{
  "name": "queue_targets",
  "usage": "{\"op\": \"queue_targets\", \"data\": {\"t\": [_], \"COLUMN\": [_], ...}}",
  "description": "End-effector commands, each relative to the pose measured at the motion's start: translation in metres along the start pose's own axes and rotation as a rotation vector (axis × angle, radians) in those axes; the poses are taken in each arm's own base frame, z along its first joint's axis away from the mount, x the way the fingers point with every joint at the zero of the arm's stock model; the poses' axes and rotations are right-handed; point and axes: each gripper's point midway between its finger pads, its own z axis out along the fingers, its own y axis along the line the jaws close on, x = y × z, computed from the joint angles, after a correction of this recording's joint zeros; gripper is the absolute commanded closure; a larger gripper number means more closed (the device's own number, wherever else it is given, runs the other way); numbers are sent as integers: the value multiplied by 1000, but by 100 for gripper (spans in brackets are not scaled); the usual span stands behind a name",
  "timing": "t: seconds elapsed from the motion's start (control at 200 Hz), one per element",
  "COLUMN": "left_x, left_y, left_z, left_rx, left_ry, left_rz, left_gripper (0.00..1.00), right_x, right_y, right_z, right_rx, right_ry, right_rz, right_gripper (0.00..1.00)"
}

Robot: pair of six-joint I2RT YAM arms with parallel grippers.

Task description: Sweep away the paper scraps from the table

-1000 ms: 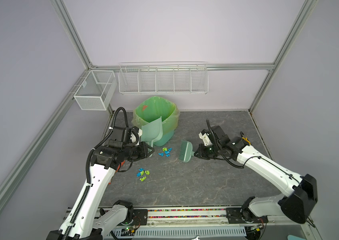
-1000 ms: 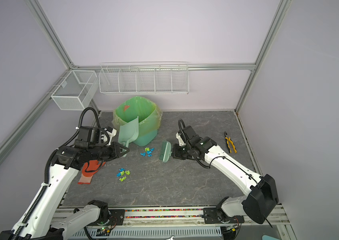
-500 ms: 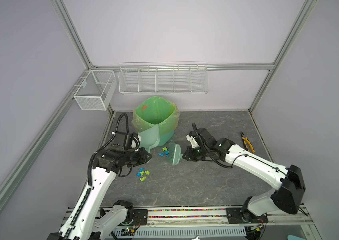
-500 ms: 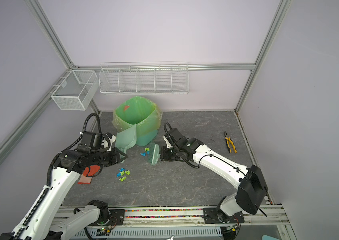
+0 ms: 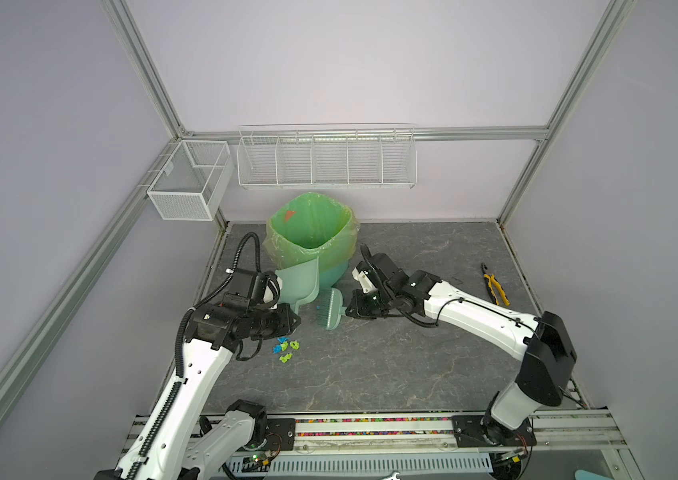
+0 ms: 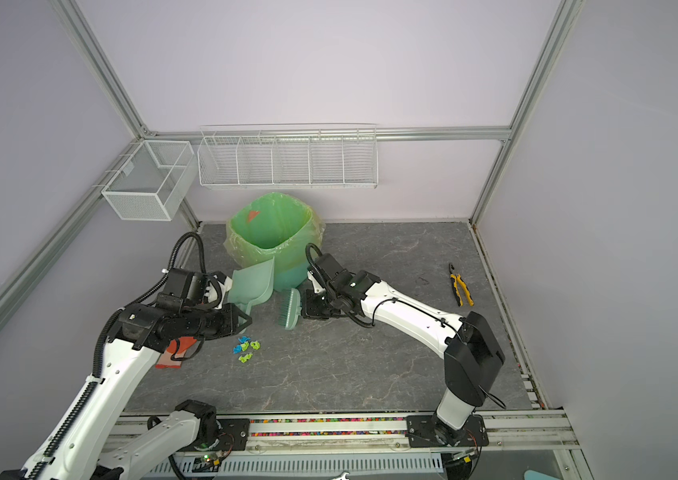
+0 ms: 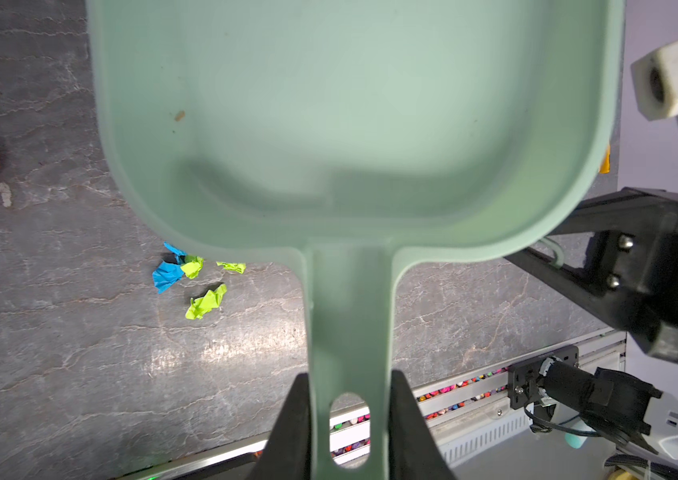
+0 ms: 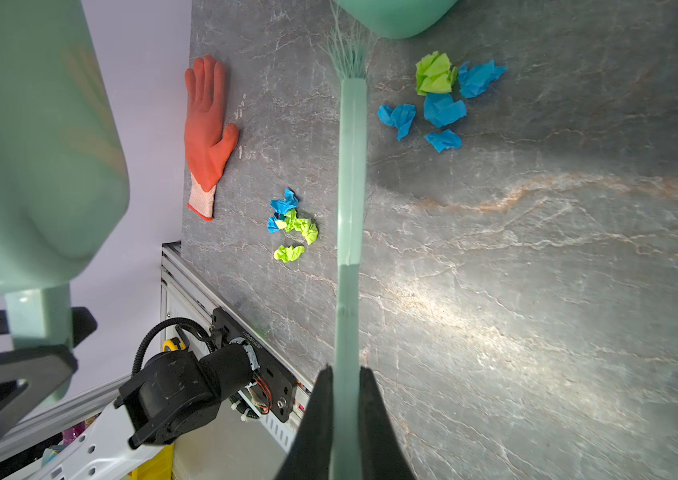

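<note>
1. Leftward has gone the brush (image 5: 331,311) over the last second. It has left the open middle of the tabletop (image 5: 412,353) and now hangs just beside the dustpan (image 5: 302,282), which has itself sunk a little toward the front.
2. The right gripper (image 8: 345,370) is clamped flat on the brush handle. The left gripper (image 7: 348,376) is clamped on the dustpan handle, near its hanging hole. The pan is bare but for a speck.
3. One bunch of paper scraps (image 5: 285,350), blue and lime, lies on the tabletop just in front of the left gripper. A second cluster (image 8: 443,97) shows only in the right wrist view, beside the bristle end of the brush and on the side away from the glove (image 8: 206,133). In both top views the brush hides it.
4. What the next move turns on: the pan's mouth tilts up toward the bin (image 5: 335,270) and its handle end points at the front bunch — so those scraps lie behind the pan, not before its lip. The brush's bristle end reaches toward the foot of the bin. The left gripper is nearer the front bunch and the brush is nearer the second cluster.
5. Likely next, the pan's lip must go down flat facing a cluster, with the brush on that cluster's far side — how high the brush rides now, I cannot tell.
</note>
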Motion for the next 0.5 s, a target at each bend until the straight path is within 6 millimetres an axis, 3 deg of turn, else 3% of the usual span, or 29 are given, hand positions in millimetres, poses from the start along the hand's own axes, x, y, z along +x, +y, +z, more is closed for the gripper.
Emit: {"op": "queue_targets", "data": {"t": [0.0,0.295,0.495], "left_x": [12,22,20], "left_y": [11,23,38], "left_z": [-1,9,-1], "left_rx": [-55,-94,-196], "left_ry": [41,77,66], "left_rz": [38,24,66], "left_gripper": [100,100,100], "right_x": [-4,-3,-8], "right_y": [18,14,14], "right_z": [6,28,40], "right_rx": [-50,-29,-23], "right_ry": [3,52,77], "right_rz": [5,28,26], "right_gripper": [93,93,93]}}
